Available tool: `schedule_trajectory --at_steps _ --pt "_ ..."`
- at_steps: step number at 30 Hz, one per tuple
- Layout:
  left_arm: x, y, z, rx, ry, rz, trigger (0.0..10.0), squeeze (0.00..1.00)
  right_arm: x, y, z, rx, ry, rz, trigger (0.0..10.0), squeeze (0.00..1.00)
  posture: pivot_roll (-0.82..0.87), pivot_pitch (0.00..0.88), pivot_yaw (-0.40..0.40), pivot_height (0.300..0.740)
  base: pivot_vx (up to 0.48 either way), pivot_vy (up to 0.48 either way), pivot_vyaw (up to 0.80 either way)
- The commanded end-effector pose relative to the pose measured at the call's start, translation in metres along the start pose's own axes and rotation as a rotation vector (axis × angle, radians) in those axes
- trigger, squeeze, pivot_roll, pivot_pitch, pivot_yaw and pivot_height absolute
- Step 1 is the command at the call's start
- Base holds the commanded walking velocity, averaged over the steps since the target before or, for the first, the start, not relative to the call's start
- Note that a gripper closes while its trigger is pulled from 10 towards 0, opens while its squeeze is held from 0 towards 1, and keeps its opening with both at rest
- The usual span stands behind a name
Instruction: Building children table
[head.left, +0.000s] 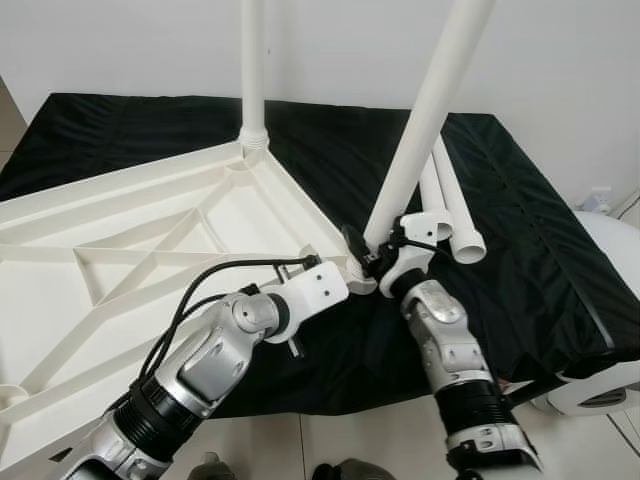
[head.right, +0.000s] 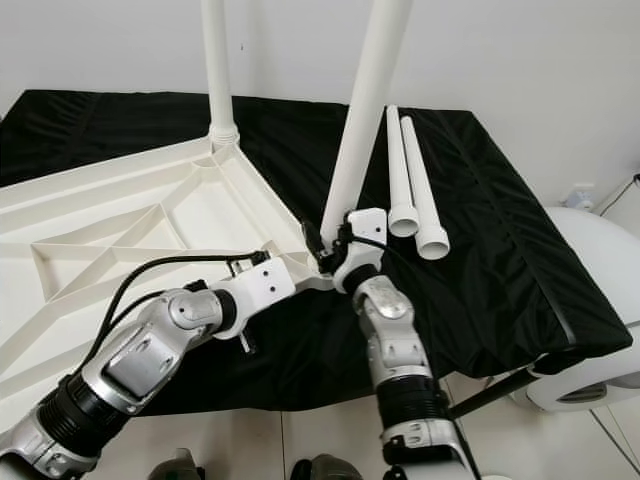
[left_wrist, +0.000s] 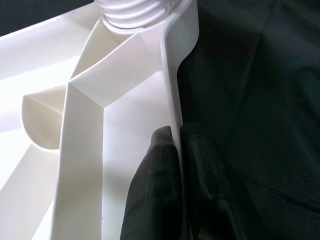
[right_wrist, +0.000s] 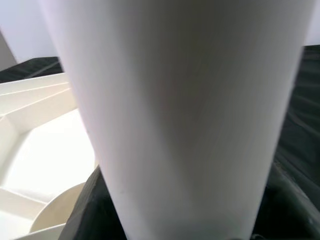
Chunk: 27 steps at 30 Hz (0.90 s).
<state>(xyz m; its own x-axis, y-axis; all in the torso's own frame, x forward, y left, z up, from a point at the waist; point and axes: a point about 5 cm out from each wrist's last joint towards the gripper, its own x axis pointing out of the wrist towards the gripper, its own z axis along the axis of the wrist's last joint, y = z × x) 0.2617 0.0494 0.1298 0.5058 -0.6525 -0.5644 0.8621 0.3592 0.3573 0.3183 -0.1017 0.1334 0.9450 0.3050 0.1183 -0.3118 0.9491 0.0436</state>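
Pinching white tabletop (head.left: 150, 250) rim, left tool (left_wrist: 175, 150), right tool (head.left: 375, 255) clamping tilted leg (head.left: 425, 110), black cloth (head.left: 520, 230) beneath

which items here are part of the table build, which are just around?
In the job: upturned tabletop; fitted leg; leg in right gripper; two spare legs; left gripper clamping the tabletop's rim.

Just around: black cloth; white appliance.
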Motion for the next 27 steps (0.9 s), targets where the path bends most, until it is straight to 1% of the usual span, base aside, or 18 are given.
schedule_trajectory --at_steps 1,2,3,4,5,6,11,16,17,18,19,27 --pt "0.001 -0.01 0.015 0.066 -0.067 -0.04 10.0 0.0 0.0 0.0 0.001 0.001 0.002 -0.054 10.0 0.0 0.05 0.0 -0.098 0.74 0.0 0.0 0.0" --pt "0.001 -0.01 0.015 0.065 -0.066 -0.037 10.0 0.0 -0.001 0.006 0.0 -0.005 0.004 -0.1 10.0 0.0 0.06 0.0 -0.102 0.74 0.0 0.0 0.0" --pt "0.001 -0.01 0.015 0.065 -0.066 -0.037 10.0 0.0 -0.001 0.006 0.0 -0.005 0.004 -0.1 10.0 0.0 0.06 0.0 -0.102 0.74 0.0 0.0 0.0" --pt "0.001 -0.01 0.015 0.064 -0.066 -0.035 10.0 0.0 -0.001 0.013 0.0 -0.01 0.01 -0.123 10.0 0.0 0.06 0.0 -0.103 0.74 0.0 0.0 0.0" --pt "0.001 -0.01 0.015 0.064 -0.066 -0.035 10.0 0.0 -0.001 0.013 0.0 -0.01 0.01 -0.123 10.0 0.0 0.06 0.0 -0.103 0.74 0.0 0.0 0.0" --pt "0.001 -0.01 0.015 0.063 -0.066 -0.033 10.0 0.0 -0.001 0.018 0.0 -0.025 0.006 -0.12 10.0 0.0 0.06 0.0 -0.104 0.74 0.0 0.0 0.0" --pt "0.001 -0.009 0.015 0.063 -0.066 -0.03 10.0 0.0 0.0 0.014 0.003 -0.032 0.004 -0.127 10.0 0.0 0.06 0.0 -0.106 0.74 0.0 0.0 0.0" --pt "0.002 -0.009 0.015 0.066 -0.069 -0.027 10.0 0.0 -0.001 0.016 0.001 -0.026 0.014 -0.147 10.0 0.0 0.06 0.0 -0.108 0.74 0.0 0.0 0.0" --pt "0.002 -0.009 0.015 0.065 -0.07 -0.027 10.0 0.0 -0.002 0.017 0.001 -0.022 0.017 -0.147 10.0 0.14 0.05 0.0 -0.11 0.74 0.0 0.0 0.0" --pt "0.002 -0.009 0.015 0.064 -0.071 -0.028 10.0 0.0 -0.002 0.018 0.001 -0.02 0.019 -0.148 10.0 0.6 0.05 0.0 -0.11 0.74 0.0 0.0 0.0" --pt "0.002 -0.009 0.016 0.063 -0.072 -0.028 10.0 0.0 -0.002 0.018 0.001 -0.011 0.02 -0.133 10.0 1.0 0.05 0.0 -0.109 0.74 0.0 0.0 0.0" --pt "0.003 -0.01 0.016 0.059 -0.073 -0.027 10.0 0.0 -0.005 0.015 0.0 -0.01 0.028 -0.132 10.0 1.0 0.05 0.0 -0.113 0.74 0.0 0.0 0.0"
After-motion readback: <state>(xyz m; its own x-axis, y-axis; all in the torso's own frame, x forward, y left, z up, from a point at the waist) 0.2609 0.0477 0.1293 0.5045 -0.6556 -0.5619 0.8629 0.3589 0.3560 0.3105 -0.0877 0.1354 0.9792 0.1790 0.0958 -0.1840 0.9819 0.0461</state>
